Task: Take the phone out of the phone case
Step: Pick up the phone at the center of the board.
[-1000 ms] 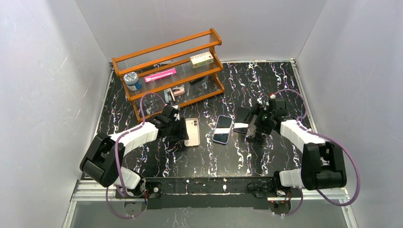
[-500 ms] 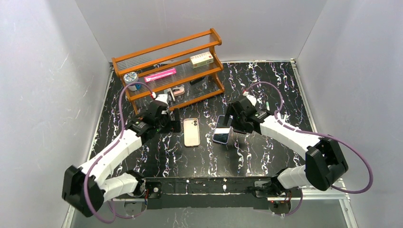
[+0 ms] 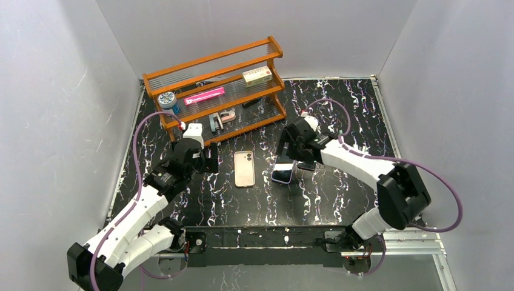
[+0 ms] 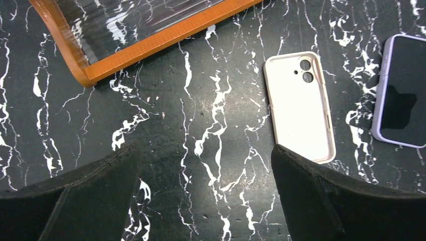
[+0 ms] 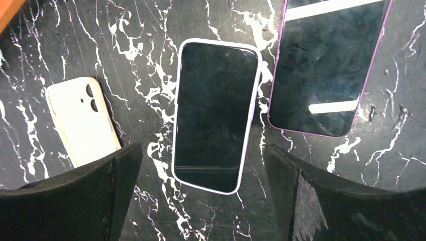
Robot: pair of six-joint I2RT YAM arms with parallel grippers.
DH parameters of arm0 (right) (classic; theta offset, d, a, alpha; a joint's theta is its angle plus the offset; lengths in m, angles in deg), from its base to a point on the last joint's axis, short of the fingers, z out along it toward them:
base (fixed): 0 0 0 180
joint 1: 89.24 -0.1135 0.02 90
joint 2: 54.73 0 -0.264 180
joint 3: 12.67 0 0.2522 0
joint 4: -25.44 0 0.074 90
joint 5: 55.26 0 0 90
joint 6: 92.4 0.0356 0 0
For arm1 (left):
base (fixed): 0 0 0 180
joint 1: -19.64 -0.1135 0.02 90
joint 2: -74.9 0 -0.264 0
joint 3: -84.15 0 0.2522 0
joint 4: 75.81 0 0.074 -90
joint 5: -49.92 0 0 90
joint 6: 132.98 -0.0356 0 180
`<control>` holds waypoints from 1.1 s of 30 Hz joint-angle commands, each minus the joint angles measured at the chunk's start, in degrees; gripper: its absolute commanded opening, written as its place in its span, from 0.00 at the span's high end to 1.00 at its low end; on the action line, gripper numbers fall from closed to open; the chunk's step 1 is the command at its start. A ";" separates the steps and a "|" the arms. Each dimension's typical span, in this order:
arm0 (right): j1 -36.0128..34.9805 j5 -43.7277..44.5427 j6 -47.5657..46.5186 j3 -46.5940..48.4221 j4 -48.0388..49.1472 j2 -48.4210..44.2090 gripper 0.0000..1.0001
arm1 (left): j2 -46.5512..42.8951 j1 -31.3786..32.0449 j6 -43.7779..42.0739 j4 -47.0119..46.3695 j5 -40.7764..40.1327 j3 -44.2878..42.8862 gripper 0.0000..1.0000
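A phone with a dark screen lies face up in a lavender case (image 5: 216, 115) on the black marble table, also in the top view (image 3: 282, 175) and at the right edge of the left wrist view (image 4: 402, 95). My right gripper (image 5: 203, 201) is open and empty. It hovers above the phone's far end with a finger on each side, seen in the top view (image 3: 292, 153). My left gripper (image 4: 206, 201) is open and empty over bare table, left of a cream phone case (image 4: 300, 105); it shows in the top view (image 3: 211, 160).
The cream case (image 3: 245, 168) lies left of the cased phone, also in the right wrist view (image 5: 83, 120). A second phone with a magenta edge (image 5: 326, 65) lies right of the cased phone. An orange wooden shelf (image 3: 218, 91) with small items stands at the back left; its foot shows (image 4: 150, 40).
My right gripper moved left from the magenta-edged phone to above the lavender-cased phone. My left gripper drew back left from the cream case and its arm stretched out. The phones have not moved.
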 commanded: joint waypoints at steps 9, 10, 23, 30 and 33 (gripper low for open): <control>-1.64 5.58 2.72 16.14 -11.86 15.71 0.01 | -3.42 -0.29 -5.95 -7.42 -3.86 5.92 0.02; -1.65 5.78 3.30 17.09 -12.88 16.87 0.01 | -3.58 -0.29 -5.91 -7.90 -3.72 6.25 0.02; -1.57 3.32 7.06 19.96 -17.79 23.40 0.01 | -3.93 -0.29 -6.59 -9.20 -2.99 6.96 0.02; -1.69 0.27 7.16 19.66 -16.38 24.08 0.01 | -4.33 -0.29 -6.56 -9.29 -2.39 6.91 0.02; -1.65 0.47 7.25 19.78 -16.21 24.07 0.01 | -4.47 -0.29 -6.48 -9.32 -2.23 6.91 0.02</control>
